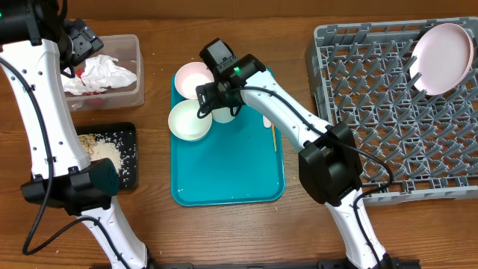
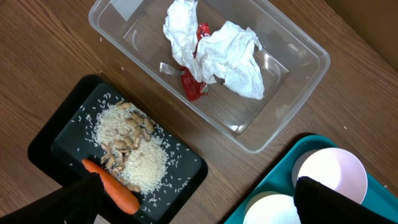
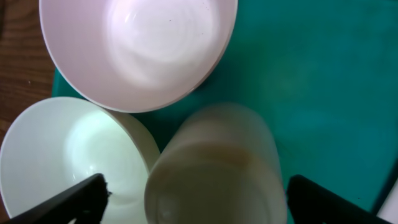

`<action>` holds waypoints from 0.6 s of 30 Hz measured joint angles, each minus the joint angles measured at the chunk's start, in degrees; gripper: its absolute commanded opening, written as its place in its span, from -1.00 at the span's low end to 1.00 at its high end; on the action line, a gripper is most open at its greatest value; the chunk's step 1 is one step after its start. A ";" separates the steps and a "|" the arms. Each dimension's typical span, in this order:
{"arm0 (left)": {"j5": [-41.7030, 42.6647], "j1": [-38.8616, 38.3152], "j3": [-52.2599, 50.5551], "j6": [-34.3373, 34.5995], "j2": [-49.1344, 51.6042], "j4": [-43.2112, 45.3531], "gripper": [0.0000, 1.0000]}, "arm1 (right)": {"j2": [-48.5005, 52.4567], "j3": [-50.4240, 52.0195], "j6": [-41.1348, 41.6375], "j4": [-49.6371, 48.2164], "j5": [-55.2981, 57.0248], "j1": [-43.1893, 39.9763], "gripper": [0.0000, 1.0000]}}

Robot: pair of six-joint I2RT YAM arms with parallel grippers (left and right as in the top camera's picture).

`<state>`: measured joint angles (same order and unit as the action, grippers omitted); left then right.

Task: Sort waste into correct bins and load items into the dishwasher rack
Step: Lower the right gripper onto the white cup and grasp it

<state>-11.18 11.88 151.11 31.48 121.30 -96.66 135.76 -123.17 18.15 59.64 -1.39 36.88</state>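
On the teal tray, a small white cup stands between the open jaws of my right gripper, with a gap on each side. Its left finger hangs over a white bowl; a second, pinkish bowl lies just beyond. In the overhead view the right gripper hides most of the cup. My left gripper is open and empty, high over the bins. The clear tub holds white napkins and a red wrapper. The black tray holds rice, scraps and a carrot. A white-pink plate stands in the grey rack.
A thin wooden stick and a bit of white fork lie on the teal tray at its right side. The rack fills the table's right part. The left arm's links run down the left edge.
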 measured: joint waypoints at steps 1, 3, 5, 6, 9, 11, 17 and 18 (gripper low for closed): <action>0.00 0.00 0.00 -0.02 0.00 0.00 1.00 | 0.00 0.00 -0.11 0.15 0.09 0.02 0.69; 0.00 0.00 0.00 -0.09 0.00 0.00 1.00 | 0.00 0.00 -0.22 0.57 0.39 0.00 0.57; 0.00 0.00 0.00 -0.15 0.00 0.00 1.00 | 0.00 0.00 -0.09 1.01 0.74 0.02 0.56; 0.02 0.00 0.00 -0.15 0.00 0.00 1.00 | 0.00 0.00 -0.09 1.20 0.79 0.02 0.57; 0.07 0.00 0.00 -0.15 0.00 0.00 1.00 | 0.00 0.02 -0.13 1.53 0.90 0.02 0.54; 0.09 0.00 0.00 -0.15 0.00 0.00 1.00 | 0.00 0.35 -0.13 1.46 0.98 0.00 0.52; 0.28 0.00 0.00 -0.15 0.00 0.00 1.00 | 0.07 2.01 -0.09 1.31 0.98 0.00 0.43; 0.28 0.00 0.00 -0.15 0.00 0.00 1.00 | 0.07 2.03 -0.15 1.31 1.03 0.02 0.43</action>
<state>-10.90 11.88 151.11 31.33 121.30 -96.66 135.83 -121.14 18.00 60.95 -0.36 36.91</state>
